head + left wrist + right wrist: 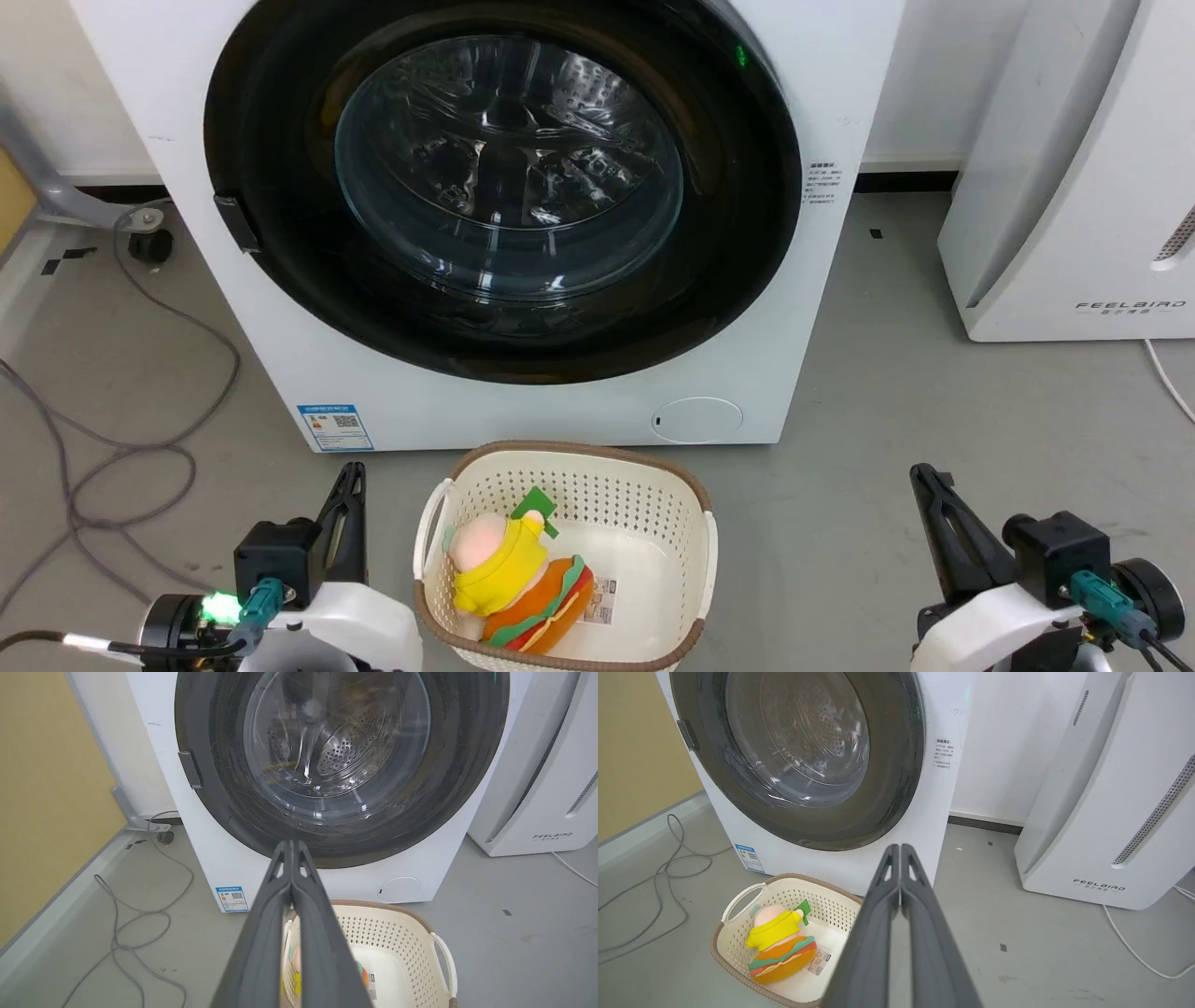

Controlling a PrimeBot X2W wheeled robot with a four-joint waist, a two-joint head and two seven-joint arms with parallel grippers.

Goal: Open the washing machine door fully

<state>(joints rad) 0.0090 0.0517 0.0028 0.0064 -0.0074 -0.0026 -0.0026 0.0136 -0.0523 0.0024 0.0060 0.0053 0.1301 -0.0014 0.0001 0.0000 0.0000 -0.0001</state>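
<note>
left gripper (351, 476): fingers pressed together, holding nothing; low left, well apart from the door
right gripper (924, 476): fingers pressed together, holding nothing; low right, over the floor
basket (579, 457): on the floor between the two grippers, just in front of the machine; plush toy (518, 579) lies in it
washing machine door (509, 168): closed, flush in the white washing machine (523, 411) front, above the basket; grey latch tab (235, 222) on its left edge
surroundings: cable (140, 448) looped on the floor at left; white appliance (1074, 187) right of the machine

grey floor (934, 420); white wall (999, 742); yellow panel (46, 788); white appliance (1074, 187)
</note>
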